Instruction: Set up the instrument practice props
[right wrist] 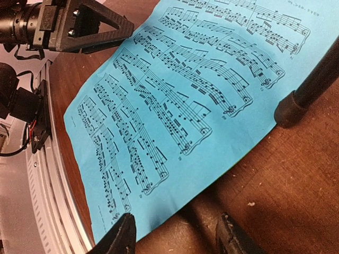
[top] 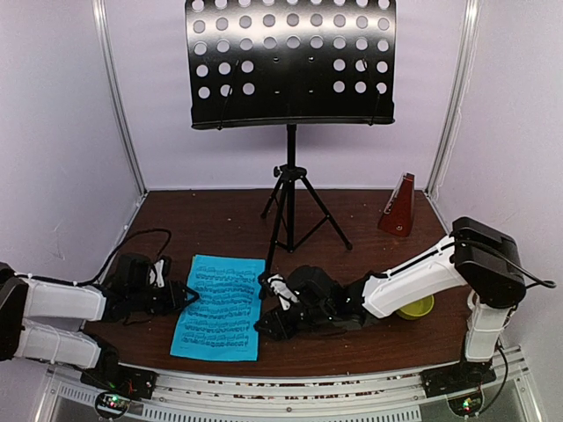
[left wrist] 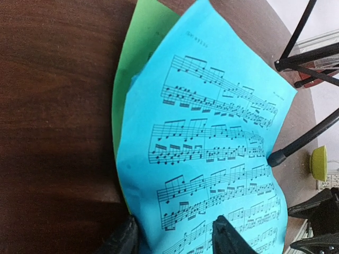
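Note:
The black music stand [top: 290,61] stands at the back centre on its tripod [top: 288,207], its perforated desk bare. The blue music sheet [top: 220,303] lies flat on the table in front, with the green sheet [left wrist: 132,58] under it and showing along its edge. My left gripper [top: 187,297] is open at the sheet's left edge; in the left wrist view [left wrist: 175,242] its jaws straddle the slightly lifted blue edge. My right gripper [top: 264,325] is open and low at the sheet's right edge [right wrist: 175,238], one finger over the paper [right wrist: 159,106], one over bare table. The reddish-brown metronome [top: 398,205] stands at the back right.
A yellow-green bowl [top: 415,308] sits behind my right arm, also seen in the left wrist view [left wrist: 318,162]. A tripod foot [right wrist: 288,108] rests beside the sheet's right edge. White walls close in the table; a metal rail runs along the near edge [top: 290,387].

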